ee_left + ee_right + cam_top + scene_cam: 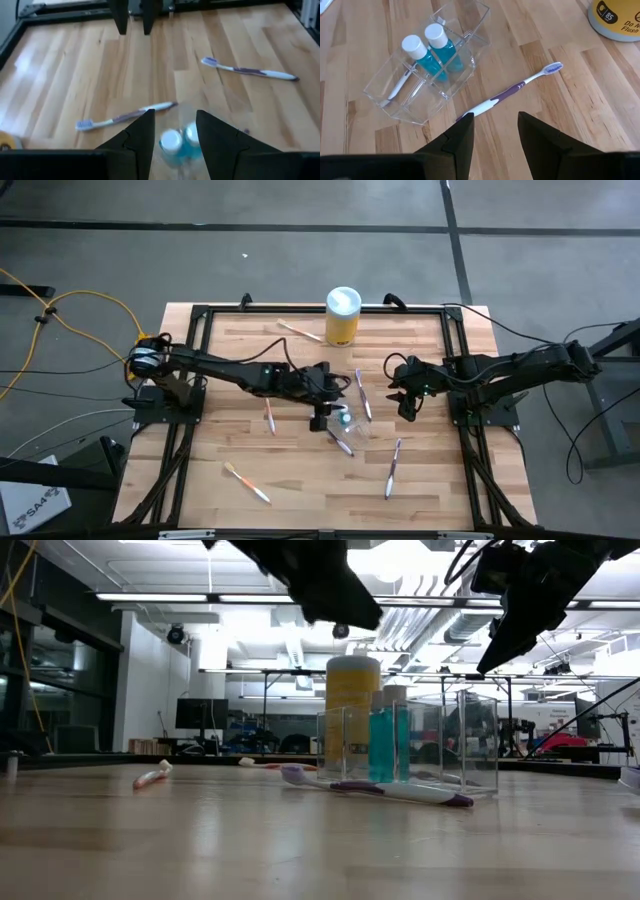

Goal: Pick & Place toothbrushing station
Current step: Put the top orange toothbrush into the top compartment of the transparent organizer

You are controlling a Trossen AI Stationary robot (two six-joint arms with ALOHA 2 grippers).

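Organizer (427, 75) of clear plastic holds two blue tubes (436, 52).

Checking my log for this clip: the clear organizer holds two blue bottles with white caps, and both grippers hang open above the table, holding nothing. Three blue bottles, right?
Not three: the right wrist view shows two blue bottles in the clear organizer. The rest stands.

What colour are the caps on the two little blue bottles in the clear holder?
White caps on both blue bottles, clearest in the right wrist view.
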